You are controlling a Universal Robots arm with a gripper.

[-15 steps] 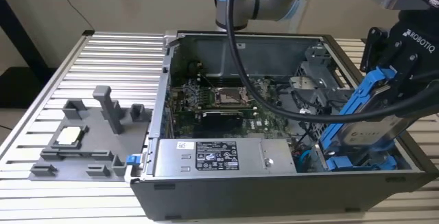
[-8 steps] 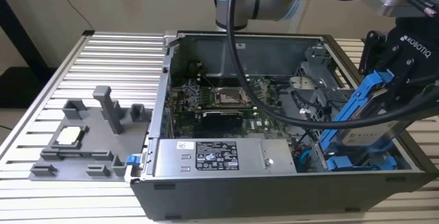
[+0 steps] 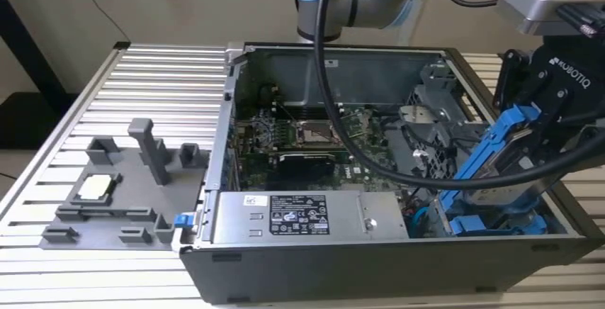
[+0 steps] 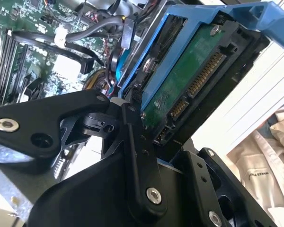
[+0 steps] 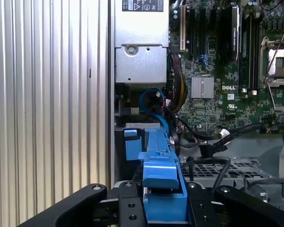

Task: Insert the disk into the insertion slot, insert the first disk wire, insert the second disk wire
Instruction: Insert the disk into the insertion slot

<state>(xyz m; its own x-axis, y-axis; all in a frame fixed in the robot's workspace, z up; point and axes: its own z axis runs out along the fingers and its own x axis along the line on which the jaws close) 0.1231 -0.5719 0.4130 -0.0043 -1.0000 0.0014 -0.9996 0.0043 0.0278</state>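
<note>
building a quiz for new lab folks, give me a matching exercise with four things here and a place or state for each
1 disk
2 power supply
3 motherboard
4 grey fixture

A on the slatted table, outside the case
B green, inside the case
C held tilted between the fingers
D silver, labelled box

Pairs: 1-C, 2-D, 3-B, 4-A

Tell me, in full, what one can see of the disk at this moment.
The disk is a flat drive in a bright blue plastic frame; in the second wrist view its green circuit board with gold connector contacts shows. The gripper clamps it by the frame. It hangs steeply tilted, lower end inside the open computer case, on the exterior view's right.
</note>
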